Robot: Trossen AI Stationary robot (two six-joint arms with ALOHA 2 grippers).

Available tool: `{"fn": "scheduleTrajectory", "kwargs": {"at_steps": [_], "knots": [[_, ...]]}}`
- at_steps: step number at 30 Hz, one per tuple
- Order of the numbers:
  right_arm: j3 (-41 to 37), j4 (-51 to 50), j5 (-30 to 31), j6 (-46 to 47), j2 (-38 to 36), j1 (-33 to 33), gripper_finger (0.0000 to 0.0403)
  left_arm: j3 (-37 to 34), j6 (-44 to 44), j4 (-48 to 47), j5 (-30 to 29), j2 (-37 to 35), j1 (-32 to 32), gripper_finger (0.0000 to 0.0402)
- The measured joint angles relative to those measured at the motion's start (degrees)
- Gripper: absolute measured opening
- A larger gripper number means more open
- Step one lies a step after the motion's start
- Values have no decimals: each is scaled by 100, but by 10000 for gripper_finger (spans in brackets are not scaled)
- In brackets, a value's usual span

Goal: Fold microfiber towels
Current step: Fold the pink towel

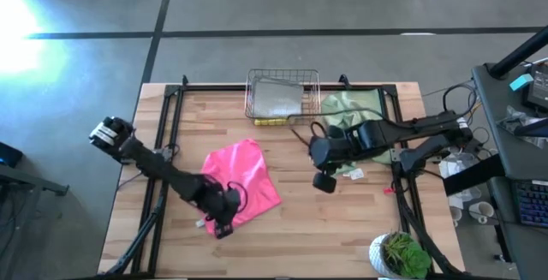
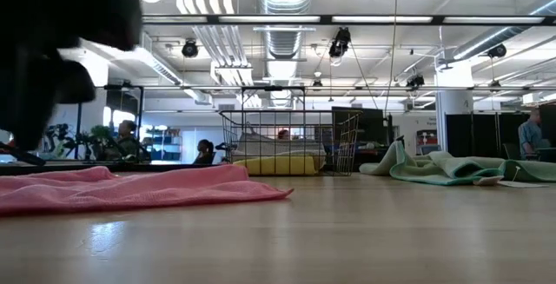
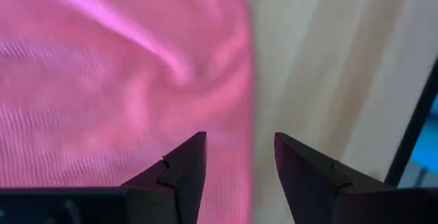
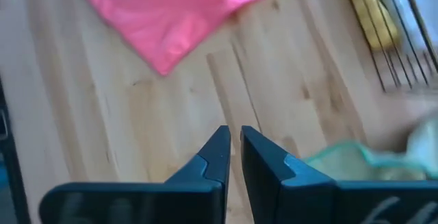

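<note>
The hot pink towel (image 1: 242, 181) lies spread and a little rumpled on the middle of the wooden table (image 1: 342, 229). My left gripper (image 1: 224, 224) hovers open over the towel's near left edge (image 3: 239, 80), with nothing between its fingers. My right gripper (image 1: 324, 180) hangs shut and empty above bare wood, to the right of the pink towel (image 4: 171, 11). A light grey towel (image 1: 278, 100) and a yellow towel (image 1: 271, 122) lie in the copper wire basket (image 1: 282, 92) at the far edge. Green towels (image 1: 351, 109) lie crumpled beside the basket, partly under my right arm.
A potted plant (image 1: 401, 254) stands at the table's near right corner. A small white scrap (image 1: 353, 174) lies near my right gripper. Bare wood shows along the near edge and between the pink towel and the green towels (image 2: 452, 169).
</note>
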Motion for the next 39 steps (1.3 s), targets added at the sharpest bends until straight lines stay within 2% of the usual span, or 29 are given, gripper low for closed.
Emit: {"fn": "scheduleTrajectory", "kwargs": {"at_steps": [7,13,18,26,30,39], "knots": [[-4,240,-302,-868,383,75,69,191,-11,-89,-552,15,-1104,157],[-4,653,-334,-1930,927,144,112,188,-423,-367,-1018,17,-1658,157],[-4,1075,-346,-2974,1419,236,137,169,-596,-470,-1108,37,-1730,157],[-4,1641,-345,-3408,2080,230,152,209,-722,-431,-977,695,-1728,157],[-4,1808,-627,-3543,2337,230,153,286,-760,-420,-972,972,-1726,157],[-4,2366,-1037,-4096,2811,228,153,301,-1054,-652,-1097,1103,-1713,151]]}}
